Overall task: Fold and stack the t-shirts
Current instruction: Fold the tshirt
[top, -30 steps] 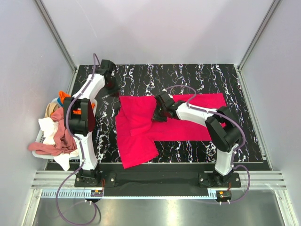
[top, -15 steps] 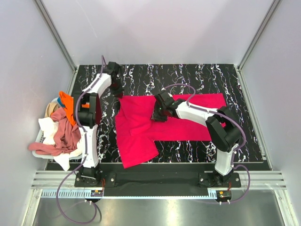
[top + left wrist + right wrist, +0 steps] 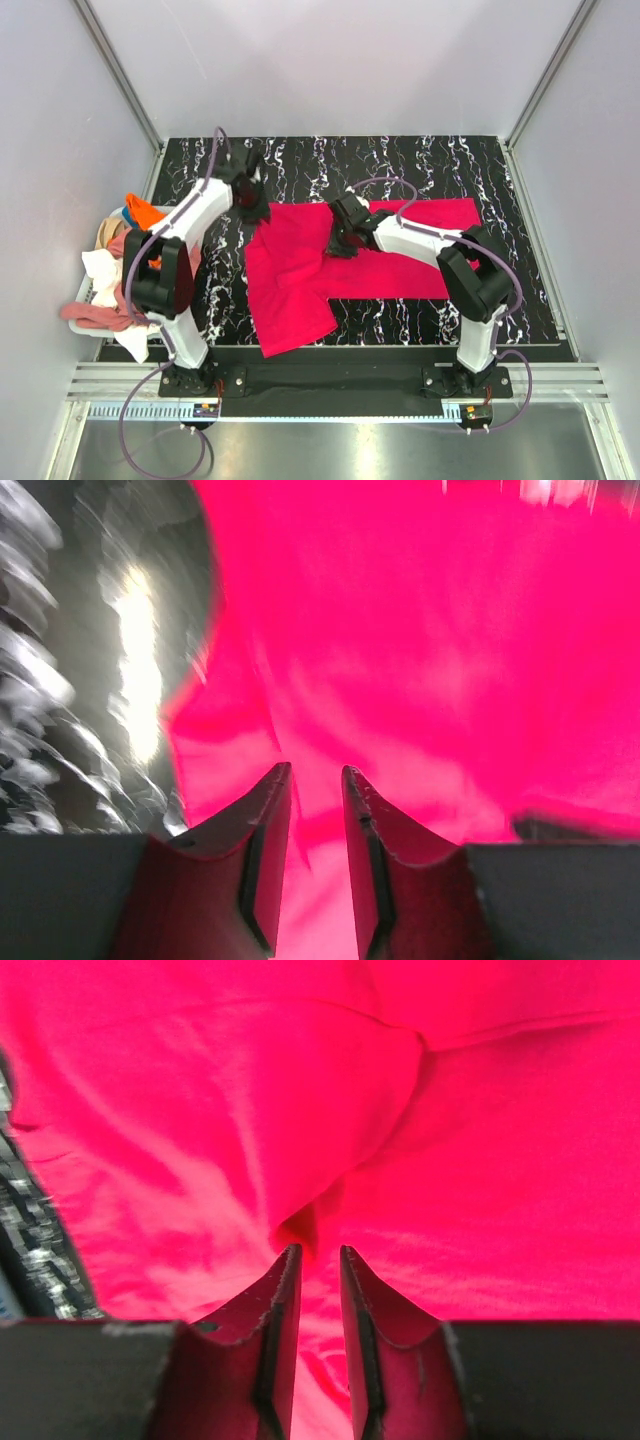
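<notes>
The bright pinkish-red t-shirt (image 3: 295, 290) lies spread and partly folded on the black marbled table (image 3: 400, 160). My left gripper (image 3: 252, 205) hangs over the shirt's far left corner; in the left wrist view (image 3: 315, 770) its jaws stand almost together with nothing between them, above the red cloth (image 3: 420, 630). My right gripper (image 3: 336, 243) sits on the shirt's middle; in the right wrist view (image 3: 320, 1250) its jaws are nearly closed, with a puckered fold of the shirt (image 3: 200, 1080) just below the tips.
A pile of other t-shirts, orange (image 3: 143, 212), dusty pink (image 3: 125, 275), white and beige, fills a white basket (image 3: 80, 328) off the table's left edge. Grey walls and metal rails enclose the table.
My left arm has moved slightly rightward and nearer, over the shirt's far left corner. The right gripper has barely moved.
</notes>
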Motion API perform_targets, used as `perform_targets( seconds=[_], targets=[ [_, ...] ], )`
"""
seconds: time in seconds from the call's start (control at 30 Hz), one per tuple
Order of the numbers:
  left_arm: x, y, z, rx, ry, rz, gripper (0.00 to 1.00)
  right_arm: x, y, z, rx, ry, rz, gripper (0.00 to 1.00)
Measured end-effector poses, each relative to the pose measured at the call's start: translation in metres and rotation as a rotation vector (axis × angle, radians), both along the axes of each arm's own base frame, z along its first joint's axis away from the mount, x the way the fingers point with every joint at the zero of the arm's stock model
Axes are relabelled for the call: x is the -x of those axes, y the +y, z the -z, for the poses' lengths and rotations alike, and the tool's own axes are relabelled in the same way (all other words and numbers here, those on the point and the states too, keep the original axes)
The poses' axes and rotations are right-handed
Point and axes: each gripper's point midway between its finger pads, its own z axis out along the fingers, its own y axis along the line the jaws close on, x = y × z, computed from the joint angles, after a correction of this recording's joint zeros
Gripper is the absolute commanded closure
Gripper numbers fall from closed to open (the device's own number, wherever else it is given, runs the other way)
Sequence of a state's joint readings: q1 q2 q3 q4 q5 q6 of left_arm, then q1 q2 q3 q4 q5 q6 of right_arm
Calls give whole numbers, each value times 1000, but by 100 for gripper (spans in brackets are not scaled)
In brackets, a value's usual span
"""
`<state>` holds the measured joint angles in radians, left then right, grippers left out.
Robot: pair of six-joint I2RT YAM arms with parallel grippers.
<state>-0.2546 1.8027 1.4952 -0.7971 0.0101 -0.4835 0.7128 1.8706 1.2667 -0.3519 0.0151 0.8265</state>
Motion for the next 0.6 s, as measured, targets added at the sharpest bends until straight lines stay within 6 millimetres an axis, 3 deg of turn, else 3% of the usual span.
perform_targets(
  seconds=[0.13, 0.23, 0.33, 0.4, 0.6],
  targets=[
    [62, -21, 39, 37, 126, 71, 66, 2, -1, 18, 24, 32, -1, 67],
    [97, -20, 71, 20, 226, 79, 58, 1, 2, 22, 24, 42, -6, 66],
    [122, -16, 91, 3, 287, 76, 54, -2, 8, 19, 5, 37, -14, 65],
    [131, -14, 97, 4, 299, 64, 53, -7, 13, 14, -12, 26, -19, 64],
    [123, -18, 94, 34, 242, 47, 52, -14, 26, 9, -52, 15, -31, 62]
  ],
)
